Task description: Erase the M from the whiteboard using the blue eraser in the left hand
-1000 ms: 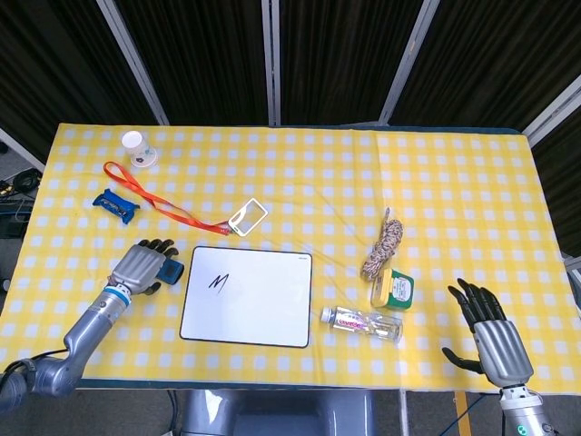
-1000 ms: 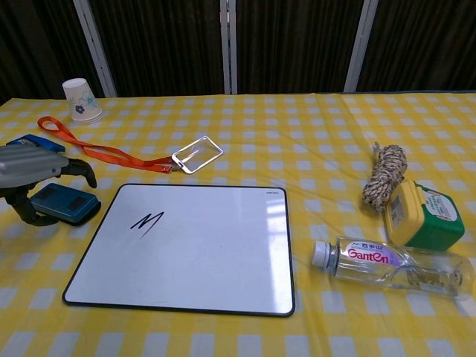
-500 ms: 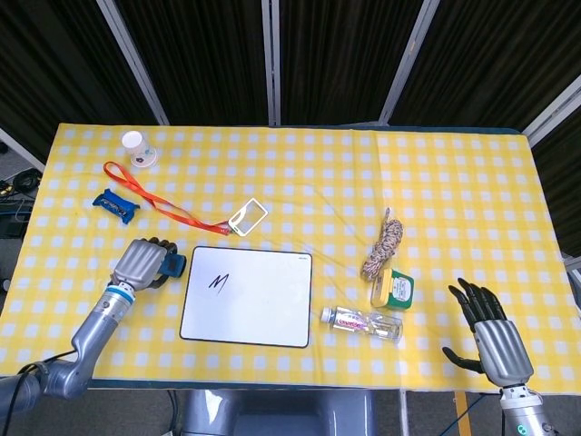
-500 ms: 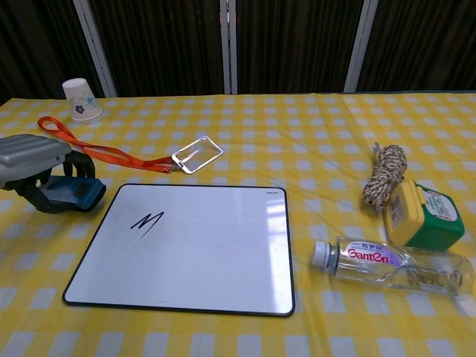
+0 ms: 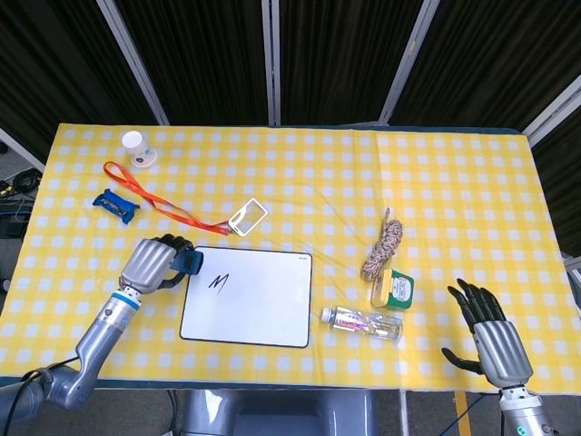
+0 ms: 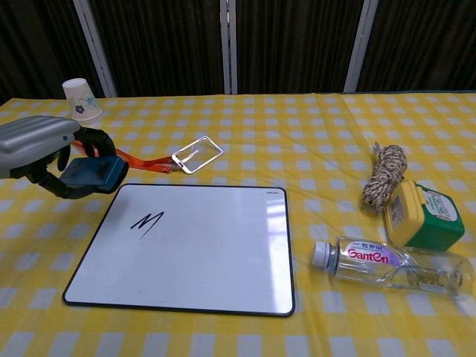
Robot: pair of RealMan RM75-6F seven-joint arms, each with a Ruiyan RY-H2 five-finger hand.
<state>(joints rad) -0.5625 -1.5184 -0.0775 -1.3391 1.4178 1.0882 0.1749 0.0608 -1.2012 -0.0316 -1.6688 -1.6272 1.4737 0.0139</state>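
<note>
The whiteboard point(image 5: 247, 296) point(image 6: 193, 245) lies flat on the yellow checked cloth, with a black M point(image 5: 217, 282) point(image 6: 146, 220) near its upper left part. My left hand point(image 5: 152, 263) point(image 6: 44, 149) grips the blue eraser point(image 5: 189, 262) point(image 6: 93, 173) and holds it lifted just off the board's upper left corner. The eraser is apart from the M. My right hand point(image 5: 491, 338) hovers over the table's near right edge, fingers spread, holding nothing; the chest view does not show it.
An orange lanyard point(image 5: 150, 198) with a clear badge holder point(image 5: 247, 216) point(image 6: 197, 154) lies behind the board. A paper cup point(image 5: 135, 145) point(image 6: 80, 99) and a small blue object point(image 5: 115, 203) sit far left. A rope bundle point(image 6: 384, 175), green-yellow box point(image 6: 419, 214) and water bottle point(image 6: 390, 265) lie right of the board.
My left hand has closed on the blue eraser, lifted it off the cloth and carried it right toward the whiteboard's upper left corner. The right hand has not moved.
</note>
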